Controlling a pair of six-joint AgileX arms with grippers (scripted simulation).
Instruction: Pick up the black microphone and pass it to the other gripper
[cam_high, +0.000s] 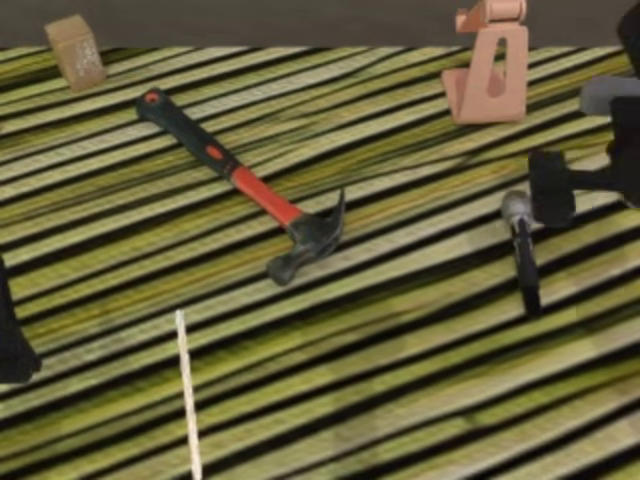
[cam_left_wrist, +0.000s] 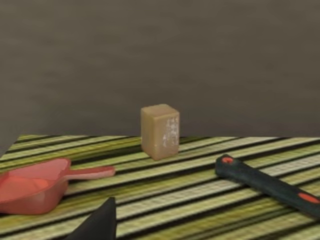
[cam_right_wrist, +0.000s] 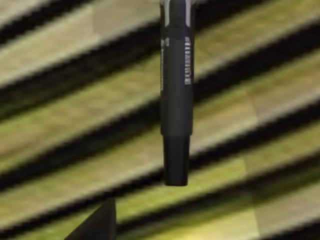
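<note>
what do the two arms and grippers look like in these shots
The right arm at the table's right edge is mostly black, with a blocky black gripper and a light grey rounded housing behind it. Of the left gripper, only a dark black shape shows at the left edge. Each wrist view shows one pointed black fingertip.

Right gripper at the frame's right edge sits just beside the black microphone's grey head (hammer left of centre).
</note>
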